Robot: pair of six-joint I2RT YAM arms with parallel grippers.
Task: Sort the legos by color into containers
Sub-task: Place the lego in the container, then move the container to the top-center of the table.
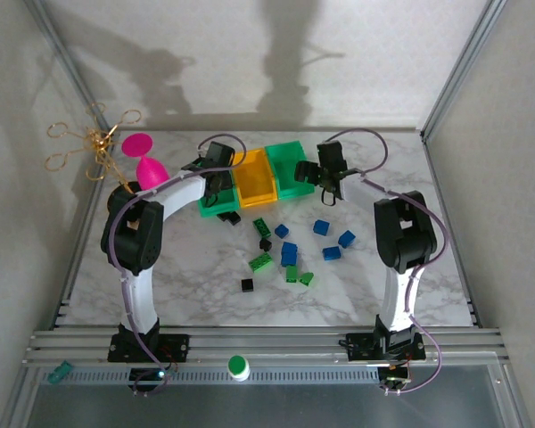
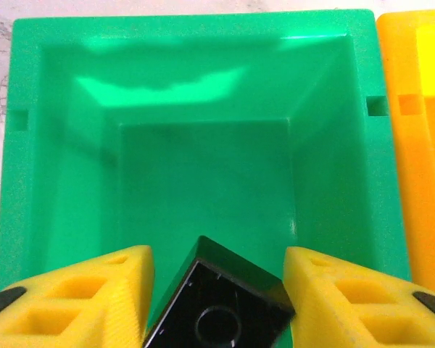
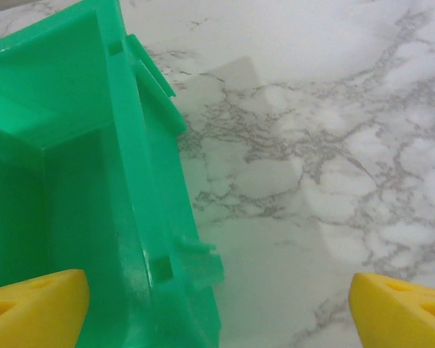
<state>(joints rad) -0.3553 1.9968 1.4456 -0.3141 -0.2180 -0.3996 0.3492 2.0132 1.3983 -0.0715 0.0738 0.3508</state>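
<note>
Left hand [image 2: 216,264] over the left green bin [image 2: 203,87] at the far edge of the table [image 1: 205,294], black lego [image 2: 221,308] tilted between its fingers [image 2: 94,290]; pinched or loose, I cannot tell; drop step, the jaws must part fully; right hand [image 3: 216,283] wide open, empty, straddling the right green bin [image 3: 80,145]; the lego's lower end is cut off.

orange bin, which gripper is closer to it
Left. The left gripper is over the left green bin, right beside the orange bin. The right gripper is at the right green bin's far wall, farther off.
</note>
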